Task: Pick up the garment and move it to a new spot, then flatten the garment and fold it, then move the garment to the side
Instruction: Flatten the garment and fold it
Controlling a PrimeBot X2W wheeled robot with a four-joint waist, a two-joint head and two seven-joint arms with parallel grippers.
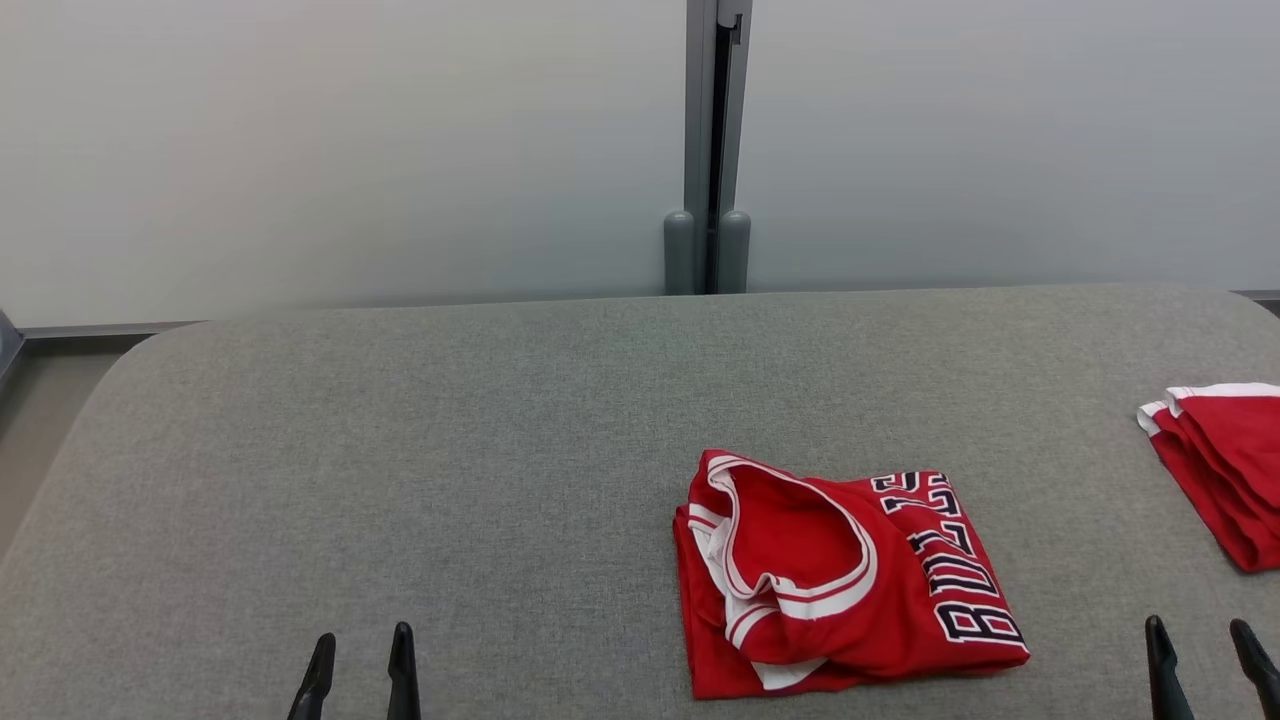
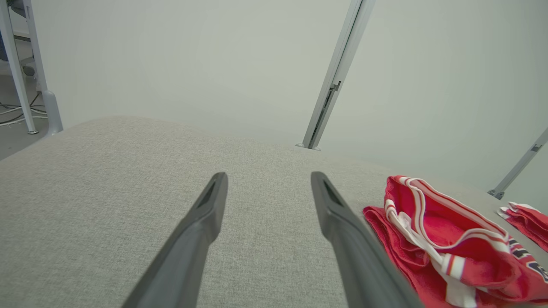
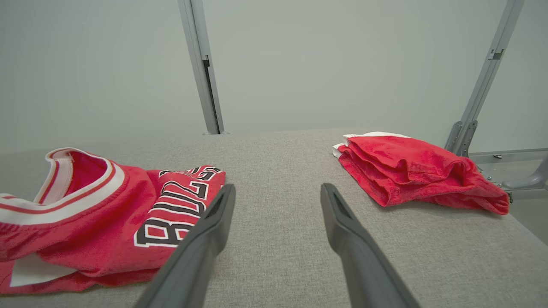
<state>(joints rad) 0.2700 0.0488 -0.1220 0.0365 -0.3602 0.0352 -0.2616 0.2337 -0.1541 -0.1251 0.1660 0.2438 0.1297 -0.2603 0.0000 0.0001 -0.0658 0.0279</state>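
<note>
A red knit basketball jersey point(image 1: 850, 570) is folded into a rough rectangle. White-and-red striped trim runs around its neck and arm openings. The neck opening gapes upward on its left half, and a bit of white fabric pokes out at the near edge.

Across its right half run dark block letters point(image 1: 960, 560) outlined in white. They read "BULLS", with the word running from the near edge toward the far one.

The jersey lies on the grey fabric-covered counter point(image 1: 400, 450), in the near half and right of centre. It sits between the two tools and touches neither. The left tool point(image 1: 360, 632) is well apart to its left at the near edge, and the right tool point(image 1: 1200, 625) is near, off its right side.

Both tools are released, their dark fingers spread wide above bare cloth and grasping nothing. In the right wrist view the lettering appears just beside one finger.

At the counter's right edge, a second folded red garment with white trim point(image 1: 1225, 460) lies apart from the jersey.
</note>
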